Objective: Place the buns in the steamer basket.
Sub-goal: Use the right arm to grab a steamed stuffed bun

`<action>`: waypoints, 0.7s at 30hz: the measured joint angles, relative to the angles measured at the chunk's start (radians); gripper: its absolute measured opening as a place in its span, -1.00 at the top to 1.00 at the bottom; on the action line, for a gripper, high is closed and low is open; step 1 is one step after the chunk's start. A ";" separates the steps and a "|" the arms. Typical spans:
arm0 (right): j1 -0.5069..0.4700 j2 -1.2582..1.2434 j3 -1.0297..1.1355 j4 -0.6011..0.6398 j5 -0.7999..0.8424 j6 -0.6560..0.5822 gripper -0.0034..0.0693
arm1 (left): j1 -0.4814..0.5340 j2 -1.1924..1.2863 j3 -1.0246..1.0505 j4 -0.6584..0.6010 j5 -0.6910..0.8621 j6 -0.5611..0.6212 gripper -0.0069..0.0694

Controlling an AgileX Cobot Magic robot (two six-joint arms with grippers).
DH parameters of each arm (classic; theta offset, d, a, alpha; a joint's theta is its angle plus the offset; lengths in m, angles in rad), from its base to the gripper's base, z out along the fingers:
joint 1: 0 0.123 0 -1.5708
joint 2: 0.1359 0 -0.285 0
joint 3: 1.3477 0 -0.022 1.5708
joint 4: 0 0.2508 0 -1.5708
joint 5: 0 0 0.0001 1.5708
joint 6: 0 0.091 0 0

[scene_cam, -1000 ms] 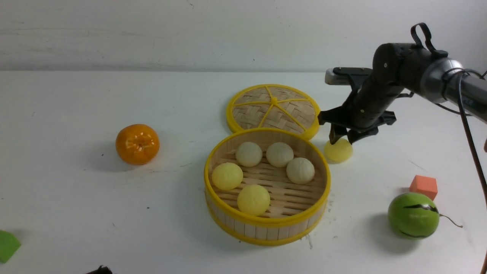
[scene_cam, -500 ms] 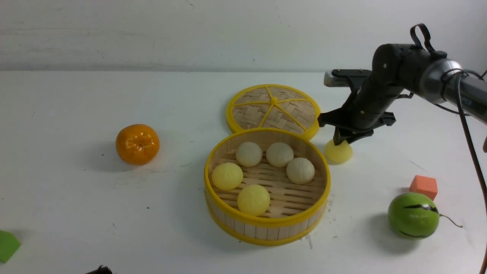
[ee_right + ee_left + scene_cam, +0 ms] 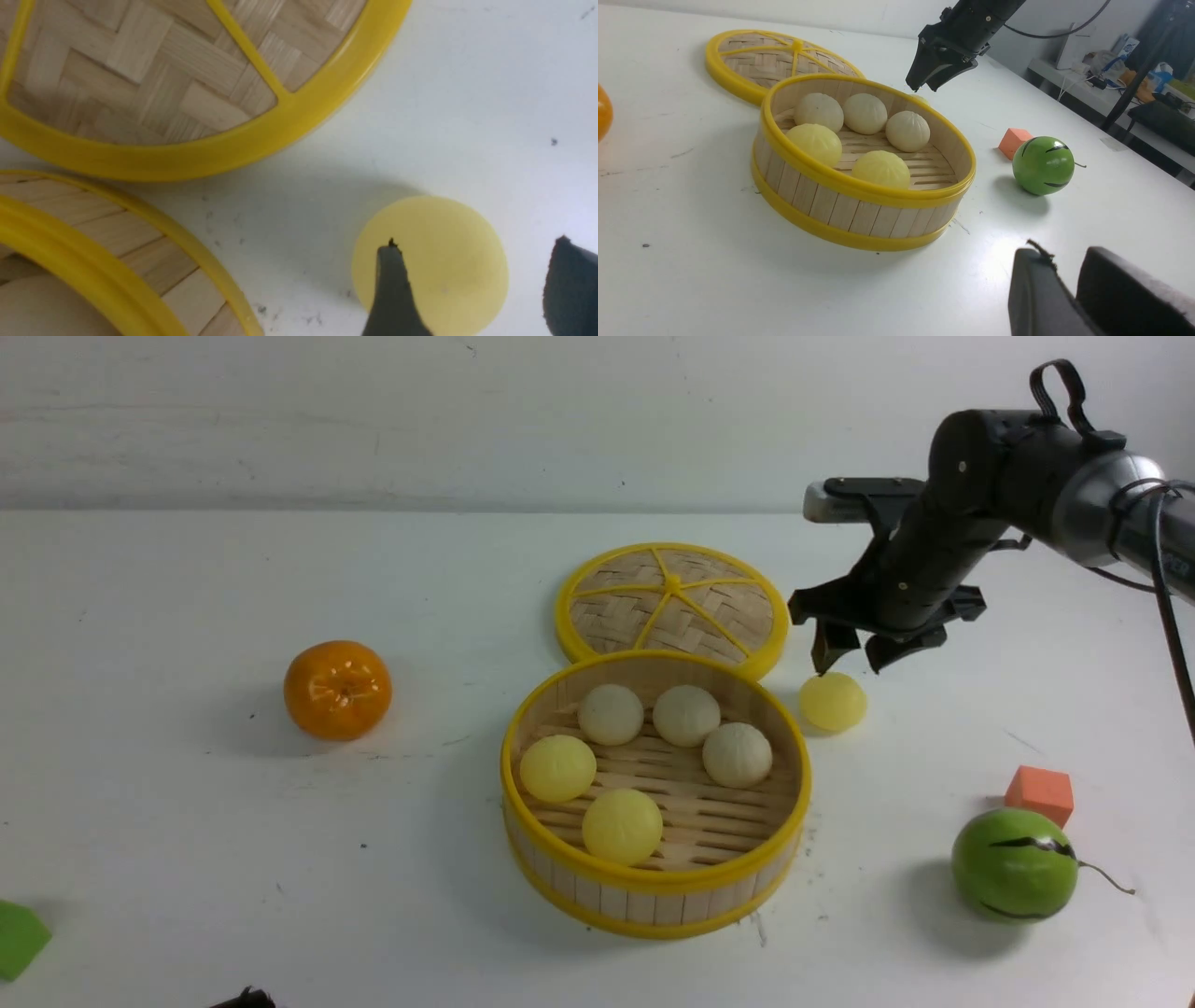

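Bamboo strips and yellow rims make up the round, shallow steamer basket (image 3: 655, 793) you see standing near the middle of the white table (image 3: 168, 840). On its slatted floor lie five small round buns (image 3: 686, 715): three matte beige-white ones along the far side and two smooth pale yellow ones on the near-left side. The sixth, a smooth pale yellow bun (image 3: 833, 701), sits on the table just outside the basket's far-right rim. Your right gripper (image 3: 854, 660) hangs directly above that bun with its black fingers (image 3: 392, 289) spread apart, one over the bun and the other off to its right, holding nothing. The flat woven lid with yellow spokes (image 3: 672, 603) lies just behind the basket, towards the table's far edge.

Your left gripper (image 3: 1066, 291) shows only in its own wrist view, well above the table's near side; its two dark pads stand close together with a narrow gap, and I cannot tell whether they pinch anything.

Elsewhere you have a glossy orange fruit (image 3: 337, 689) well to the left, a green ball with a stem (image 3: 1015, 864) near the right edge, a small orange block (image 3: 1039, 793) just behind it, and a green block (image 3: 19, 938) at the near-left corner.
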 joint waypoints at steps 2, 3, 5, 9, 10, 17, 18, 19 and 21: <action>0.003 -0.001 -0.001 0.002 0.021 0.000 -0.17 | 0.000 0.000 0.000 0.000 0.000 0.000 0.46; 0.003 -0.001 -0.001 0.002 0.023 0.000 -0.17 | 0.000 0.000 0.000 0.000 0.000 0.000 0.46; 0.008 0.006 -0.001 0.003 0.033 0.000 -0.03 | 0.000 0.000 0.000 0.000 0.000 0.000 0.45; 0.009 0.023 -0.001 0.003 0.013 0.000 0.18 | 0.000 0.000 0.000 0.000 0.000 0.000 0.44; 0.009 0.023 -0.001 0.003 0.011 0.000 0.20 | 0.000 0.000 0.000 0.000 0.000 0.000 0.44; 0.009 0.031 -0.001 0.003 -0.016 0.015 0.22 | 0.000 0.000 0.000 0.000 0.000 0.000 0.43; 0.009 0.033 -0.001 0.003 -0.016 0.015 0.22 | 0.000 0.000 0.000 0.000 0.000 0.000 0.43; 0.009 0.041 -0.001 0.003 -0.015 0.016 0.21 | 0.000 0.000 0.000 0.000 0.000 0.000 0.43; 0.009 0.047 -0.001 0.003 -0.015 0.016 0.21 | 0.000 0.000 0.000 0.000 0.000 0.000 0.42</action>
